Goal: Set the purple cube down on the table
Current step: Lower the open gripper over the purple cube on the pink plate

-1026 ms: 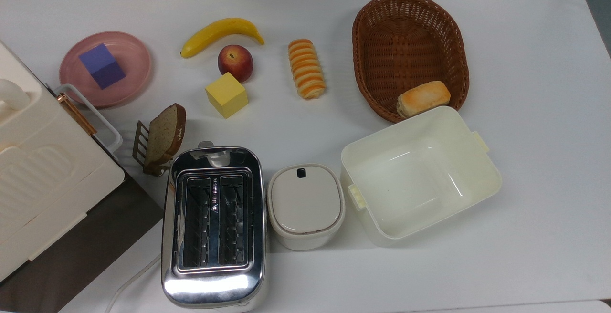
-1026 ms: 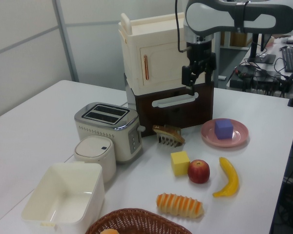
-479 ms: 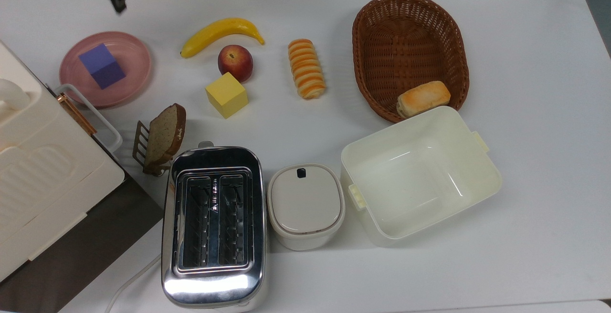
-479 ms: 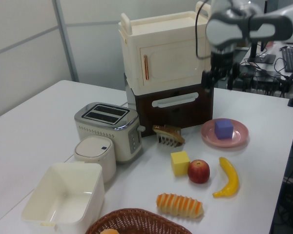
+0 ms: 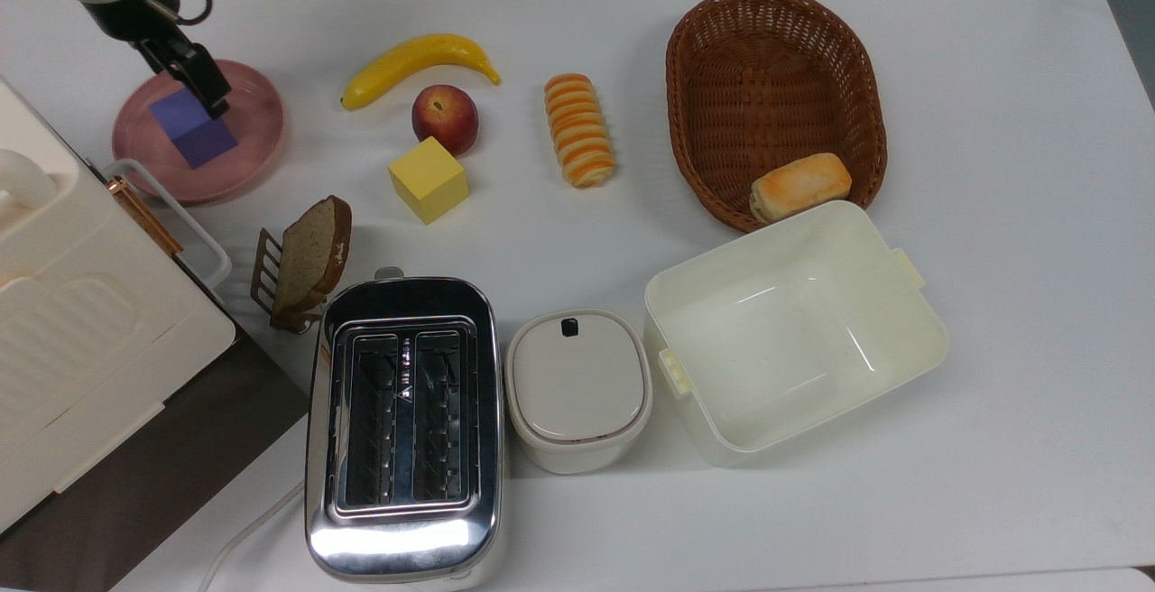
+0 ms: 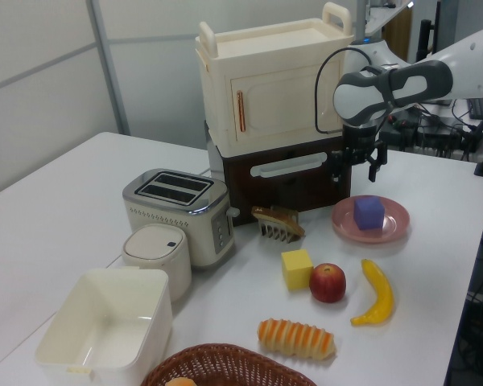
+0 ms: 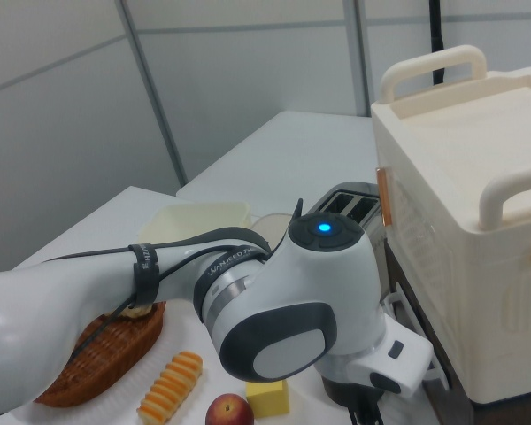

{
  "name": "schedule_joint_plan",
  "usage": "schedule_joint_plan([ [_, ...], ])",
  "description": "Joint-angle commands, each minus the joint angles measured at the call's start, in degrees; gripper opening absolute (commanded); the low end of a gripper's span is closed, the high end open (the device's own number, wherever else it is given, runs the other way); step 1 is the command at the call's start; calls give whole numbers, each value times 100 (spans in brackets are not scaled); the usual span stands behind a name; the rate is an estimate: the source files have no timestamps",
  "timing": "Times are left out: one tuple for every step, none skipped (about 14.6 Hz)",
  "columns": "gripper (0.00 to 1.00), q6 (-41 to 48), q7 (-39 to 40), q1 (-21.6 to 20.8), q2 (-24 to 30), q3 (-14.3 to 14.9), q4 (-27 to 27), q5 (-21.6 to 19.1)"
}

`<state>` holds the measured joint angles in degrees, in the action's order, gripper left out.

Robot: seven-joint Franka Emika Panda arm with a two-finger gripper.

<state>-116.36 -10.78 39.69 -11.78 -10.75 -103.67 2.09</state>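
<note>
The purple cube (image 5: 192, 129) sits on the round pink plate (image 5: 260, 136) at the top view's far left, on the white table (image 5: 1011, 123). My gripper (image 5: 206, 94) hangs above the cube, overlapping its upper edge in the top view. In the left view the gripper (image 6: 356, 167) is open, with nothing between its fingers, a little above and to the left of the cube (image 6: 369, 212) on the plate (image 6: 396, 222). The right view is mostly taken up by the arm's wrist.
A yellow cube (image 5: 429, 180), apple (image 5: 445, 116) and banana (image 5: 417, 62) lie right of the plate. A cream cabinet (image 6: 270, 92), bread rack (image 5: 302, 258), toaster (image 5: 403, 420), lidded pot (image 5: 577, 384), open box (image 5: 794, 330), striped bun (image 5: 579, 130) and basket (image 5: 776, 96) stand around.
The arm swung from in front of the cabinet over to the pink plate and came down, entering the top view from its upper left. The cube has not moved.
</note>
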Motion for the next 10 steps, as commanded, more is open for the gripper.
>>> schedule_joint_plan([
  [100,-63,-362,21,105,3,-40,-7],
  [100,-80,-415,21,105,3,-40,-7],
  [100,-150,-503,21,79,20,-31,-7],
  [100,-203,-634,21,-17,20,-31,-7],
  [100,-238,-714,13,-87,29,-14,2],
  [100,-317,-758,-5,-149,29,-13,2],
  [100,-335,-767,4,-149,29,-31,2],
  [100,-335,-767,4,-167,29,-31,2],
  [100,-335,-767,12,-184,29,-40,2],
  [100,-335,-767,12,-185,38,-57,2],
])
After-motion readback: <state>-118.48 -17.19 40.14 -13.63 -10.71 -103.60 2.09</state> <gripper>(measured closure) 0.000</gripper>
